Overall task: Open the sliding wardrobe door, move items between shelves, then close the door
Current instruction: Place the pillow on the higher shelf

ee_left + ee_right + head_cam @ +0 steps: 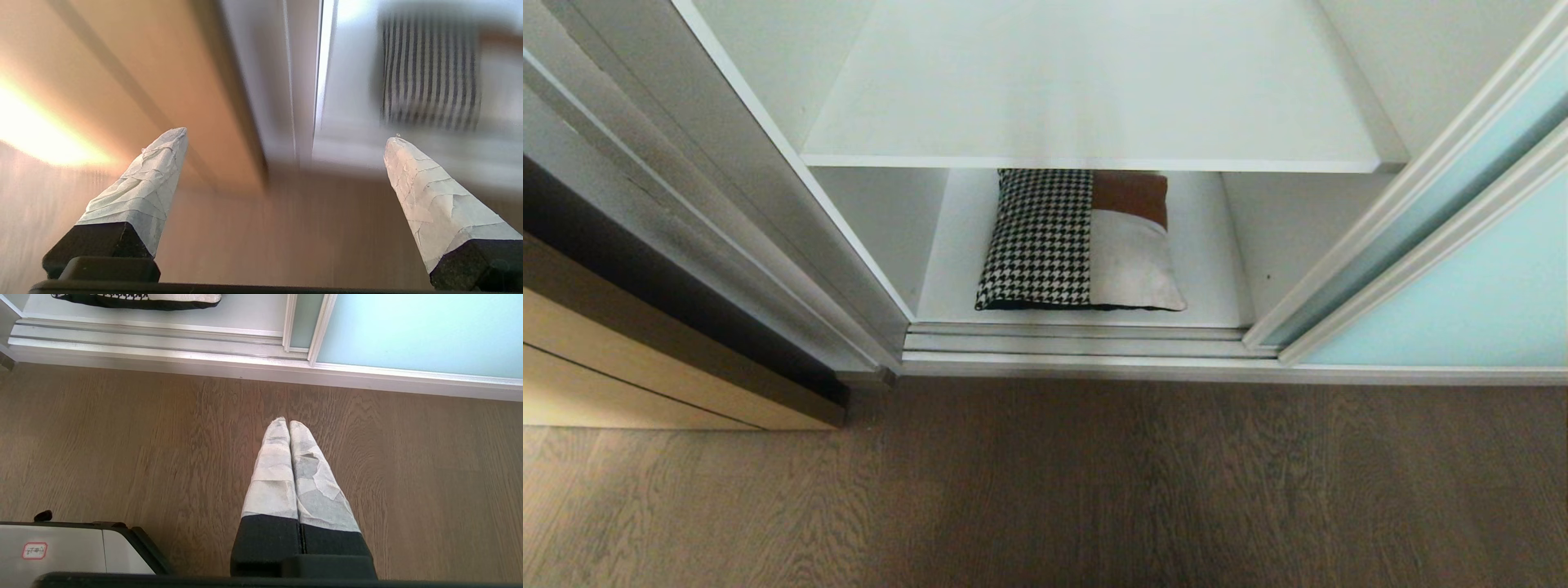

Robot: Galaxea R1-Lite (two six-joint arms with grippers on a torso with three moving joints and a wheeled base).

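Observation:
The sliding wardrobe door (1470,278), frosted pale blue-green glass in a silver frame, stands pushed to the right, leaving the wardrobe open. The items (1078,241), a houndstooth, beige and brown textile bundle with a dark underside, lie on the lower of the shelves (1213,278). The upper shelf (1094,90) is bare. Neither arm shows in the head view. My left gripper (289,134) is open and empty above the floor, with the blurred houndstooth items (429,73) ahead of it. My right gripper (289,422) is shut on nothing, low over the floor before the door (408,330).
A tan wooden door (645,367) stands at the left of the wardrobe. Silver floor tracks (1078,343) run along the wardrobe's front edge. Brown wood floor (1045,490) spreads in front. A corner of my own base (61,547) shows beside the right gripper.

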